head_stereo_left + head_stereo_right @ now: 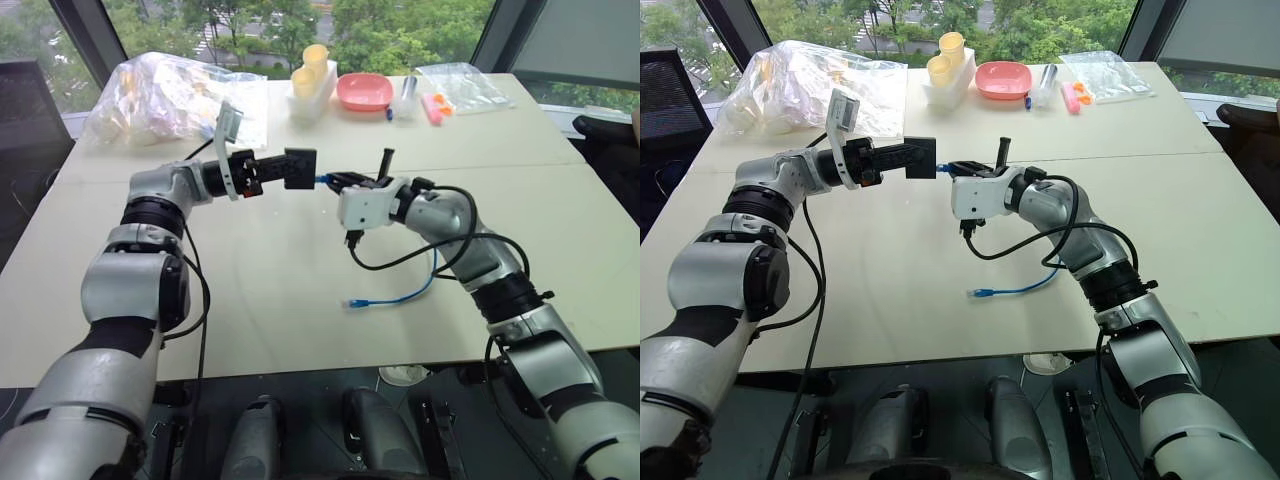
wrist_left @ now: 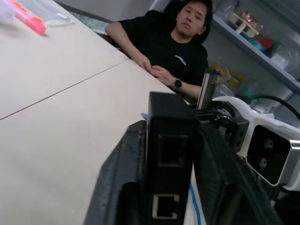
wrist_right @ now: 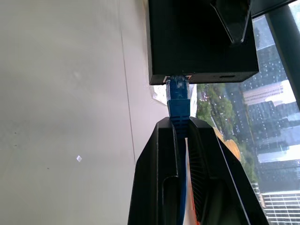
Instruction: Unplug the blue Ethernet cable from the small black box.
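The small black box (image 1: 300, 167) hangs above the middle of the table, and my left gripper (image 1: 283, 170) is shut on it from the left. In the left wrist view the box (image 2: 171, 154) sits between the two fingers. The blue Ethernet cable (image 3: 178, 101) has its plug seated in the box's (image 3: 201, 37) edge. My right gripper (image 3: 179, 126) is shut on the cable just behind that plug, facing the box from the right (image 1: 340, 181). The rest of the cable (image 1: 410, 293) droops onto the table, and its free plug (image 1: 358, 301) lies there.
Along the table's far edge stand a crumpled plastic bag (image 1: 170, 100), yellow cups (image 1: 312, 70), a pink bowl (image 1: 363, 92), pink markers (image 1: 435, 105) and a clear bag (image 1: 460, 85). A person (image 2: 173, 42) sits at the table's right side.
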Action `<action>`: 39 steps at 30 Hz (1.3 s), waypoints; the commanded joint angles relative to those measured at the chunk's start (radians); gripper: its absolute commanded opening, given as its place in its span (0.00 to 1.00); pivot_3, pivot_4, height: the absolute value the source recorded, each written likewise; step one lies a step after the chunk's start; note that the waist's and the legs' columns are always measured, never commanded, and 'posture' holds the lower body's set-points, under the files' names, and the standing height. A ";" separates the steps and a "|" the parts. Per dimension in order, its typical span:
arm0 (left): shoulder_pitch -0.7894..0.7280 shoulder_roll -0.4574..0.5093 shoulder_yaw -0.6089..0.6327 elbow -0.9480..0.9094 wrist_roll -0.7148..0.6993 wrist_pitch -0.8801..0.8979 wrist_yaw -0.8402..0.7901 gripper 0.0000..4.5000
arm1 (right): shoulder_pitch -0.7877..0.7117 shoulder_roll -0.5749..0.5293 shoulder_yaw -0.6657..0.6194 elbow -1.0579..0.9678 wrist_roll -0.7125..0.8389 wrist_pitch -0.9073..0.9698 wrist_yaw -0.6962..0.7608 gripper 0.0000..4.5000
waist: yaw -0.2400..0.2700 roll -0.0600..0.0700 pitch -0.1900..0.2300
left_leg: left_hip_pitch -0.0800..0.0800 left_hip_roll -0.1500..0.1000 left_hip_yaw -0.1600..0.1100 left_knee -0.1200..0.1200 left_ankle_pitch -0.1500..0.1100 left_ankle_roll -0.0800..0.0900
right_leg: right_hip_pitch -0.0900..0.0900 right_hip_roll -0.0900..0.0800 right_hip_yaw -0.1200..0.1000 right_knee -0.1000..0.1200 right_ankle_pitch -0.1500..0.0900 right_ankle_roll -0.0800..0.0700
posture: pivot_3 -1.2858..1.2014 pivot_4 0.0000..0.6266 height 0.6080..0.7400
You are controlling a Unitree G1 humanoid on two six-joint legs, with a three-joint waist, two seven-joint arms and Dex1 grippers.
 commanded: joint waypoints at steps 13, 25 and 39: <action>0.022 0.015 0.128 -0.071 -0.080 0.111 -0.028 0.12 | 0.303 0.315 -0.397 -0.539 0.638 0.822 -0.050 0.81 | 0.001 -0.001 -0.001 | 0.000 0.001 0.000 0.000 0.000 0.000 | 0.000 0.000 0.000 0.001 0.000 0.000 | 0.52 0.24 1.00; 0.128 -0.021 0.170 -0.379 -0.255 0.389 -0.036 0.12 | 0.316 0.630 -0.607 -0.684 1.240 1.201 -0.323 0.81 | 0.006 -0.001 -0.001 | 0.001 0.004 0.000 0.001 0.000 0.000 | 0.000 0.002 0.000 0.002 0.002 -0.004 | 0.52 0.24 1.00; 0.200 -0.040 0.158 -0.490 -0.316 0.430 0.031 0.12 | 0.312 0.595 -0.540 -0.639 1.329 1.143 -0.317 0.81 | 0.000 -0.001 -0.001 | 0.001 0.005 0.000 0.000 0.000 0.000 | 0.000 0.004 0.000 0.001 0.002 -0.004 | 0.52 0.24 1.00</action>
